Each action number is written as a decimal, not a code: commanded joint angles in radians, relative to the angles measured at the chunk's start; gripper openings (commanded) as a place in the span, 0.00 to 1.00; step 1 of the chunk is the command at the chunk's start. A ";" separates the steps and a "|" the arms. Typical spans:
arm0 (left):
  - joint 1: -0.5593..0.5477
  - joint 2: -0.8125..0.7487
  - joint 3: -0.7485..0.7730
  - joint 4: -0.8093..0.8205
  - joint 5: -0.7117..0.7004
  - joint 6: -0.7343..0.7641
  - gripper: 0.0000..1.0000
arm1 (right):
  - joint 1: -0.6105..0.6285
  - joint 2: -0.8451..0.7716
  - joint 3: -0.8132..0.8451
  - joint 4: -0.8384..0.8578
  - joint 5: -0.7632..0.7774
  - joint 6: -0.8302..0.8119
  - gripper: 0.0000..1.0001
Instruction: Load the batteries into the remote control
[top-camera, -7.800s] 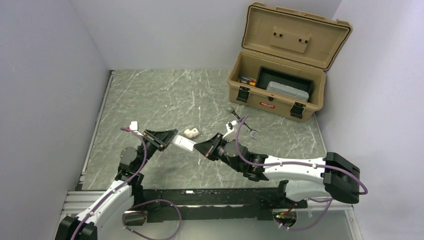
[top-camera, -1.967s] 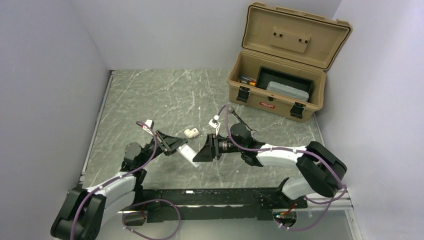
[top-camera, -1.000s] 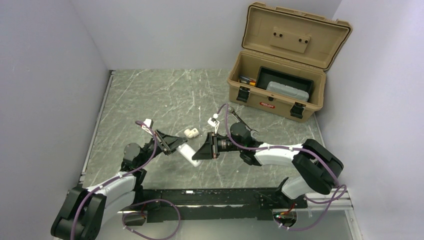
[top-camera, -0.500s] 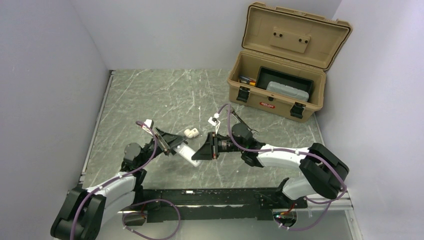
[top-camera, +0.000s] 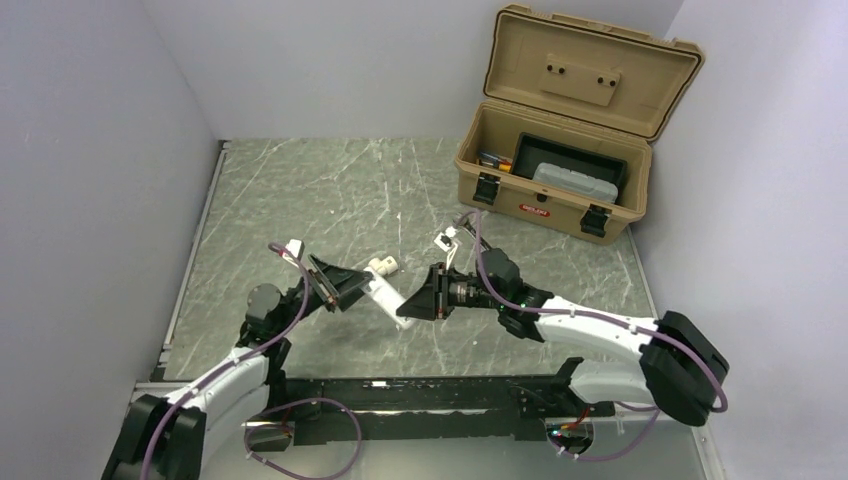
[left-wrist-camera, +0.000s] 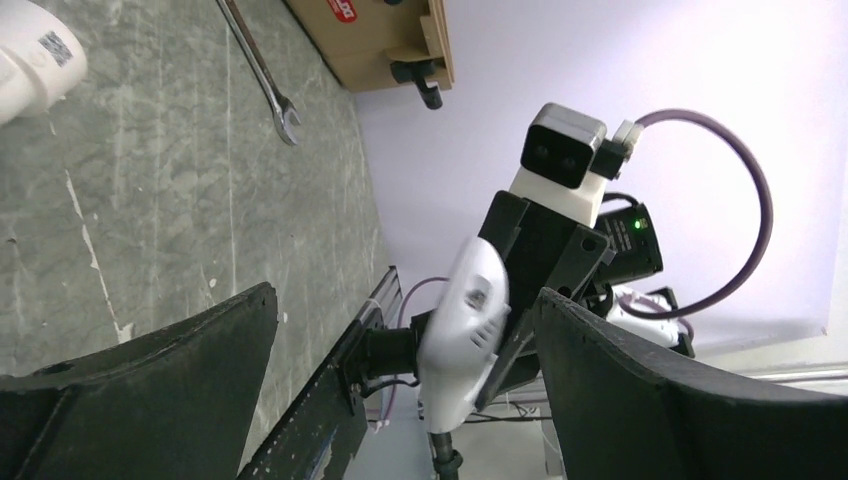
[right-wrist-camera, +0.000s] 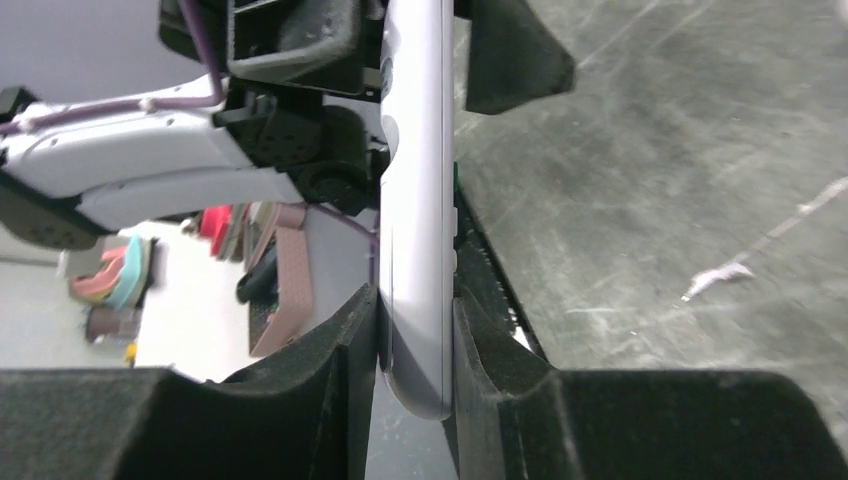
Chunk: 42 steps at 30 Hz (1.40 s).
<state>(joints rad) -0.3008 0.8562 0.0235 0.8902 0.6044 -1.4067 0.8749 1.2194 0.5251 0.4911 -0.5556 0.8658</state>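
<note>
The remote (right-wrist-camera: 418, 200) hides its near end inside the right claw (right-wrist-camera: 415, 305) and looks blurred beyond the left claw (left-wrist-camera: 405, 300).

Right gripper (top-camera: 406, 311) clamps the remote control (top-camera: 385, 296) — left gripper (top-camera: 356, 284) beside.

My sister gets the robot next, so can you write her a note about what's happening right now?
Left gripper: open wide, fingers on either side of the remote control, not touching it.
Right gripper: shut on the remote control's front and back faces, holding it above the table.
Batteries: not visible in any view, so it cannot be told whether they are loaded.
Nearby: a white pipe fitting and a wrench lie on the table. The toolbox stands open at the back.
Done: the remote control is up in one grip.
To do: find the batteries and load them.
</note>
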 joint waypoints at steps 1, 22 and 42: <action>0.035 -0.058 0.056 -0.118 -0.002 0.072 0.99 | -0.008 -0.113 0.005 -0.200 0.194 -0.099 0.00; 0.143 -0.181 0.143 -0.465 0.027 0.297 0.99 | 0.222 -0.019 0.113 -0.840 1.144 -0.197 0.00; 0.566 -0.094 0.317 -0.662 0.297 0.493 1.00 | 0.542 0.662 0.484 -1.407 1.578 0.237 0.00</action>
<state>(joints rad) 0.1978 0.7547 0.3008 0.2363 0.7849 -0.9577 1.3846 1.7809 0.9390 -0.7334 0.9588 0.9585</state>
